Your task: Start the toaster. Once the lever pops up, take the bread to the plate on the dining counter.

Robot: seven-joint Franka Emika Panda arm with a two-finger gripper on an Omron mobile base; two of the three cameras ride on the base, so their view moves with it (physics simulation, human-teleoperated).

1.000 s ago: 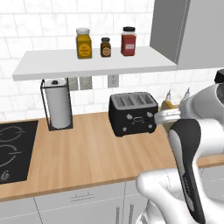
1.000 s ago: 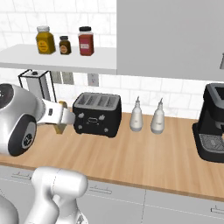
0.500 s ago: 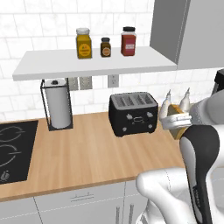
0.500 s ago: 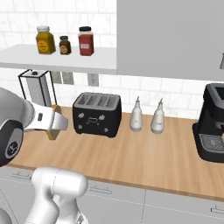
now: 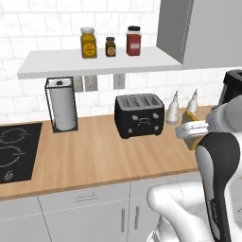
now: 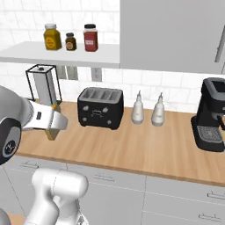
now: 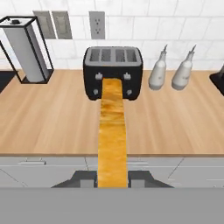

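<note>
Clamping a slice of bread (image 7: 112,131) edge-on between its two dark fingertips, claw (image 7: 112,178) pulled back over the front edge of the wood counter (image 7: 52,127), with the golden-brown crust running up the middle of the hand view toward the toaster (image 7: 113,72). Seen from the left base view as a tan sliver of bread (image 5: 191,117) at the end of the white arm, right of the black toaster (image 5: 139,115) and near two white bottles (image 5: 181,109). Seen from the right base view as a strip of bread (image 6: 52,131) under the claw (image 6: 54,127), left of the toaster (image 6: 100,107) and in front of the paper towel holder (image 6: 42,83). Standing against the tiled wall, toaster well apart from the held slice, slots up, front controls facing the camera. Flanking it on the counter (image 5: 94,156): paper towel roll in a black wire frame (image 5: 61,104) and black cooktop (image 5: 16,152) on one side, two bottles (image 6: 148,110) and a black coffee machine (image 6: 212,115) on the other. Lined up on the white shelf (image 5: 94,61) above, three jars (image 5: 111,43)
</note>
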